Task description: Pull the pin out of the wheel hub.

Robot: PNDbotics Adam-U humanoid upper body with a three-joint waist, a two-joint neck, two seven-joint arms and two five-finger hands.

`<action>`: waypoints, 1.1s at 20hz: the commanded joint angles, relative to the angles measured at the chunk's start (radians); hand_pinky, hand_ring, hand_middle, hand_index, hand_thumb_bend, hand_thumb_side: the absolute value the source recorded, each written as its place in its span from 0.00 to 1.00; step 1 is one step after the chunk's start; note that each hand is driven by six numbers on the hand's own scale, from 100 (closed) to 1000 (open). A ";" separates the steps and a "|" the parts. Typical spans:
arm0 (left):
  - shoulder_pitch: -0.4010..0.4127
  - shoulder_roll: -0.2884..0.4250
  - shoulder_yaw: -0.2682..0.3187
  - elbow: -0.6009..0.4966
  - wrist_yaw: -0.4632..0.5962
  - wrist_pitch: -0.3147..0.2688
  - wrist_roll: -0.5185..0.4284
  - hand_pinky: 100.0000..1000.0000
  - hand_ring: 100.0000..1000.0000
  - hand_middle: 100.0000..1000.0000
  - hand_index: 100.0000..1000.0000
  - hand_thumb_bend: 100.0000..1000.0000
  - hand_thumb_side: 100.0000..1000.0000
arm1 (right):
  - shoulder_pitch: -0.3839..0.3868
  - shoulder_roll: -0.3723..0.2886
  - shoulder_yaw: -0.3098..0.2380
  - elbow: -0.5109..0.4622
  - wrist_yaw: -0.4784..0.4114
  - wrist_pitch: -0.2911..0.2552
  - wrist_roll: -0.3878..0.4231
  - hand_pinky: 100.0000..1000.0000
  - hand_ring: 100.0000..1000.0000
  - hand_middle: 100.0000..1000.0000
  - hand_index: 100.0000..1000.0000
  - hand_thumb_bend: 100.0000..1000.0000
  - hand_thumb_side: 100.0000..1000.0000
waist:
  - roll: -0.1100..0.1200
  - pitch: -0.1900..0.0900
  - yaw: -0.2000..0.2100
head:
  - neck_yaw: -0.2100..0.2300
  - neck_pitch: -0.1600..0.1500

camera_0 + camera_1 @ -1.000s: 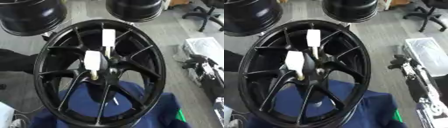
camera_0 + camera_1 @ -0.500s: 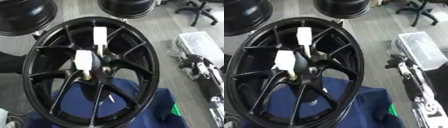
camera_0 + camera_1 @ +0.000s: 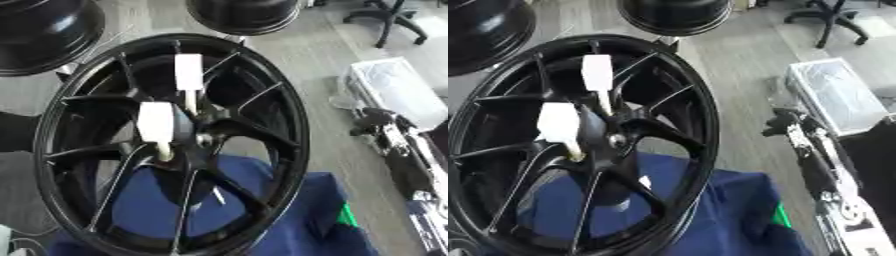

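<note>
A large black spoked wheel (image 3: 271,100) stands tilted on a blue cloth (image 3: 302,215). Two white pins with flat rectangular heads stick out of its hub (image 3: 203,137). The upper pin (image 3: 188,72) points up and back. The lower pin (image 3: 156,122) sits left of the hub's middle, its cream stem running down into the hub. My right hand (image 3: 783,122) hangs well to the right of the wheel, apart from it, with the black and silver arm running down to the lower right corner. Neither pin is touched by a hand. My left hand is out of sight.
Two more black rims (image 3: 39,32) (image 3: 245,12) stand behind the wheel. A clear plastic box (image 3: 394,90) lies on the grey floor to the right, an office chair (image 3: 389,20) beyond it. A small green thing (image 3: 347,216) shows at the cloth's right edge.
The whole picture has shifted, so the camera has moved; more of the right arm shows now. The pins sit in the hub as before, and no hand has touched them.
</note>
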 commanded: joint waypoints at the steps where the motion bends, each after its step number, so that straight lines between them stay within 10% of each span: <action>1: -0.106 0.093 -0.055 -0.015 -0.011 0.049 -0.079 0.77 1.00 0.84 0.80 0.00 0.48 | 0.007 -0.015 -0.010 -0.015 0.016 -0.003 -0.002 0.97 0.58 0.56 0.73 0.00 0.63 | 0.002 -0.017 0.005 | 0.001 0.001; 9: -0.375 0.110 -0.246 -0.015 -0.201 0.186 -0.371 0.80 0.99 0.83 0.83 0.00 0.44 | 0.022 -0.017 -0.005 -0.015 0.044 0.002 -0.004 0.97 0.58 0.56 0.73 0.00 0.63 | 0.013 -0.025 0.020 | 0.008 0.005; 15: -0.418 0.083 -0.342 -0.015 -0.448 0.267 -0.633 0.83 0.95 0.81 0.87 0.00 0.70 | 0.022 -0.021 -0.002 -0.015 0.047 0.009 -0.004 0.97 0.58 0.56 0.73 0.00 0.63 | 0.017 -0.028 0.021 | 0.005 0.003; 22: -0.417 0.072 -0.371 -0.015 -0.625 0.270 -0.802 0.82 0.81 0.77 0.84 0.09 0.48 | 0.023 -0.024 0.001 -0.015 0.047 0.014 -0.001 0.97 0.58 0.56 0.73 0.00 0.64 | 0.018 -0.030 0.019 | 0.007 0.000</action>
